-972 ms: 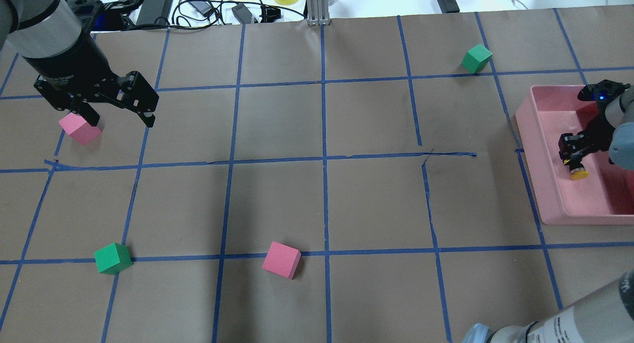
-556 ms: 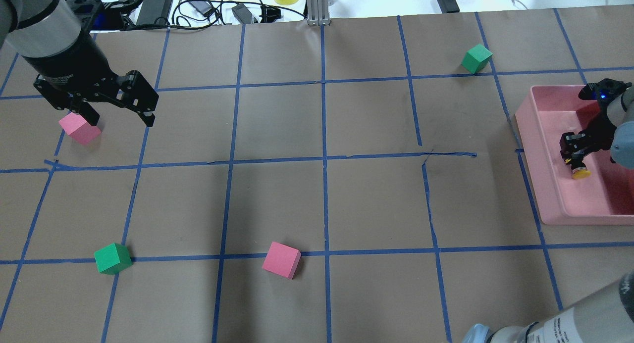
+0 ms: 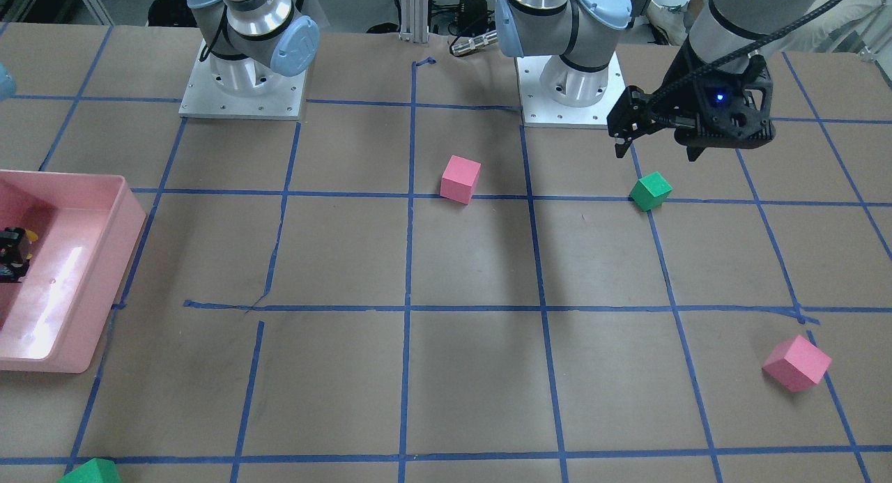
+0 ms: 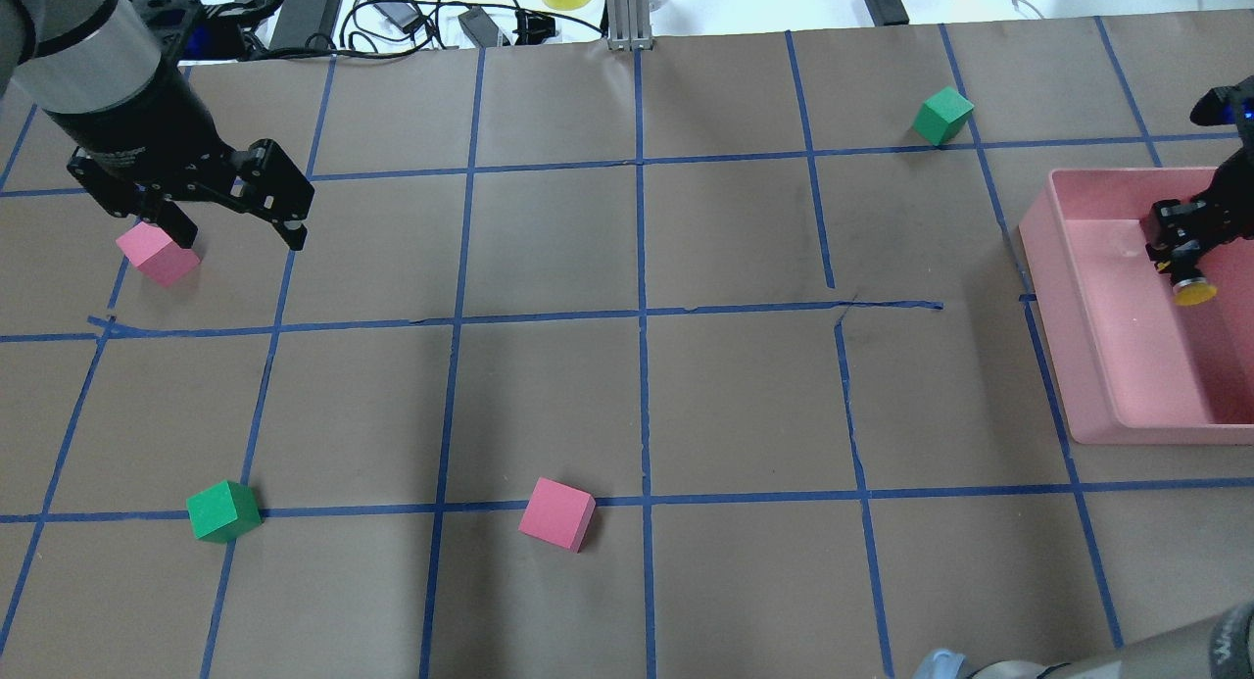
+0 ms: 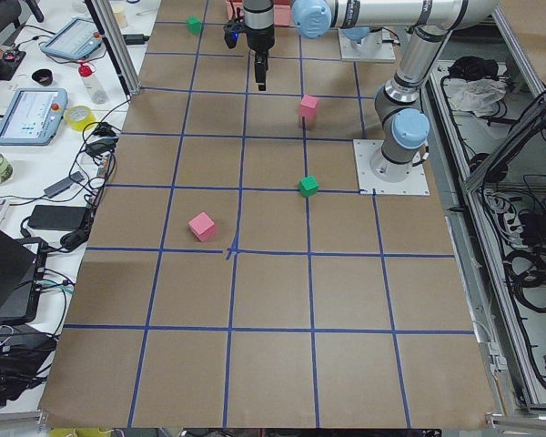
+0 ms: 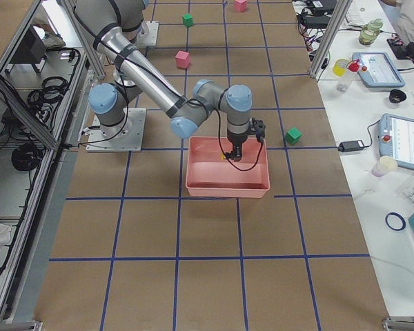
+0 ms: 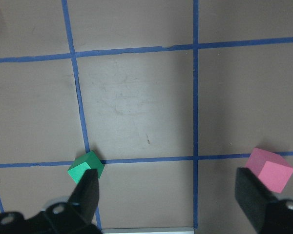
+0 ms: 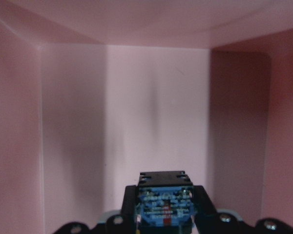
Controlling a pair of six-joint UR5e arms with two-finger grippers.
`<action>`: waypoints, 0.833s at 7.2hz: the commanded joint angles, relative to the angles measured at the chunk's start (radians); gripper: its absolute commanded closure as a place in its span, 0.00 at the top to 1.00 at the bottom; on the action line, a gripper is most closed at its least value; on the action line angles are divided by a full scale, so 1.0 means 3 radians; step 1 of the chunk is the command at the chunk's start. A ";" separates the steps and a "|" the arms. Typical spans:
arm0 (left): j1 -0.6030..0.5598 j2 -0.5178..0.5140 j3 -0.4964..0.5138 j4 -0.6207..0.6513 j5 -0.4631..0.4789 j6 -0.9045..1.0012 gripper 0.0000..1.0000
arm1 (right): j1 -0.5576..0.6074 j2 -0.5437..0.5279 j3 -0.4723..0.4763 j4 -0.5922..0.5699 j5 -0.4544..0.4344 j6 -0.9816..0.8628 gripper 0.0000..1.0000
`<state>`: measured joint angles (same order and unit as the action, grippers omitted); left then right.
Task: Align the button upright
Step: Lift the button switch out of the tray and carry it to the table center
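Observation:
The button is in my right gripper (image 4: 1179, 253), which is shut on its black body inside the pink tray (image 4: 1048, 297). Its yellow cap (image 4: 1193, 290) sticks out beyond the fingertips. In the right wrist view its blue contact block (image 8: 164, 207) faces the camera between the fingers, with the cap hidden behind it. In the front-facing view the right gripper (image 3: 10, 256) shows only at the left edge, over the tray (image 3: 104, 260). My left gripper (image 4: 237, 236) is open and empty, held above the table beside a pink cube (image 4: 157, 253). It also shows in the left wrist view (image 7: 171, 195).
A green cube (image 4: 223, 510) and a second pink cube (image 4: 556, 513) lie near the front edge. Another green cube (image 4: 942, 115) lies at the back right, just beyond the tray. Cables and power bricks (image 4: 392, 13) lie past the table's far edge.
My right gripper has lifted the button higher. The left arm has not moved.

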<state>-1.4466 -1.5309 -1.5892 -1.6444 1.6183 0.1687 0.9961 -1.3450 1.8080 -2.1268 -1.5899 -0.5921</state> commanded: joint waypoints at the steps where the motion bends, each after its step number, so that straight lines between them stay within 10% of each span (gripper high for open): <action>1: 0.0000 -0.0005 0.0005 0.0015 0.0000 0.0000 1.00 | 0.0491 -0.0271 -0.0187 0.0518 -0.0074 0.0431 0.00; 6: 0.0000 -0.0005 0.0000 0.0015 0.0000 0.0000 1.00 | 0.2607 0.0104 -0.0167 -0.0029 0.0058 0.2518 0.00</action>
<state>-1.4465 -1.5325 -1.5891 -1.6399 1.6183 0.1687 1.6206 -1.3811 1.7547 -2.0237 -1.5924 0.0402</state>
